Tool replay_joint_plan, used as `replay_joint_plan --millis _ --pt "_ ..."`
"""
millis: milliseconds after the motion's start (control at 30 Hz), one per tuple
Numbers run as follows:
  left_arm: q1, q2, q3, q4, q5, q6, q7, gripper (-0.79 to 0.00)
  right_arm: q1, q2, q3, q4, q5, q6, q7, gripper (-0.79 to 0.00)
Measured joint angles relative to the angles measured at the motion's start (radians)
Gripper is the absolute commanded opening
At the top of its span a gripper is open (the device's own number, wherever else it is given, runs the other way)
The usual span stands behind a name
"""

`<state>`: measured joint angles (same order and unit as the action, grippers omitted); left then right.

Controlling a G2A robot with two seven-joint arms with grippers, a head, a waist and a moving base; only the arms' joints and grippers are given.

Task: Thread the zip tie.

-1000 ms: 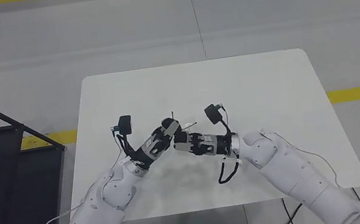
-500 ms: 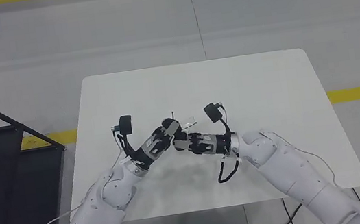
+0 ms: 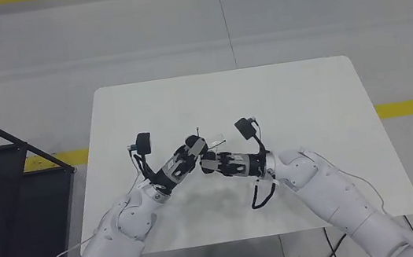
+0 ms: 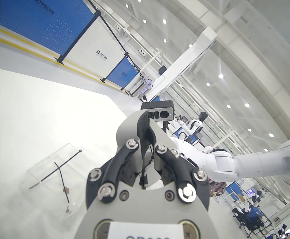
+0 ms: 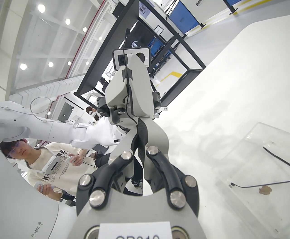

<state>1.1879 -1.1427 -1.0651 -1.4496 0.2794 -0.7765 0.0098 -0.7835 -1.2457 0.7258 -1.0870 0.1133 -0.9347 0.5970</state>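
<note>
Above the middle of the white table, my two grippers meet tip to tip. My left gripper is shut on a thin black zip tie, which runs between its pads; the tie's head sits down near the palm. My right gripper is shut as well, pinching the same strap where it comes out of the left gripper. The strap's free tip sticks up between the two grippers.
A clear plastic tray lies on the table under the grippers, with spare black zip ties crossed inside it. The same tray holds a small brown scrap. Bare tabletop surrounds the arms.
The right gripper has closed. The left arm has stayed still, and its gripper remains shut.
</note>
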Motion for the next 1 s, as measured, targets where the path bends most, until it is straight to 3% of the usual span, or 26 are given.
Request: replay_joint_plan --millis 33,67,100,400,733,1000 --pt "0.001 -0.001 -0.001 0.0 0.0 0.0 0.0 -0.419 -0.001 0.0 0.002 0.0 0.0 -0.001 0.001 -0.785" --pt "0.002 -0.002 -0.003 0.0 -0.001 0.001 0.001 -0.16 -0.003 0.0 0.004 -0.001 -0.002 -0.003 0.001 -0.785" --pt "0.002 -0.003 -0.005 0.0 -0.001 0.002 0.001 0.0 -0.004 0.0 0.006 -0.002 -0.003 -0.004 0.002 -0.785" --pt "0.009 -0.009 -0.016 -0.001 -0.027 -0.006 -0.019 0.0 -0.019 0.005 0.033 -0.018 -0.021 -0.005 0.007 -0.785" --pt "0.014 -0.005 -0.046 0.025 -0.132 -0.058 -0.118 0.0 -0.037 0.025 0.088 -0.057 -0.057 0.006 0.042 -0.785" --pt "-0.006 0.01 -0.045 0.076 -0.376 -0.122 -0.366 0.0 -0.057 0.059 0.151 -0.135 -0.165 0.003 0.126 -0.785"
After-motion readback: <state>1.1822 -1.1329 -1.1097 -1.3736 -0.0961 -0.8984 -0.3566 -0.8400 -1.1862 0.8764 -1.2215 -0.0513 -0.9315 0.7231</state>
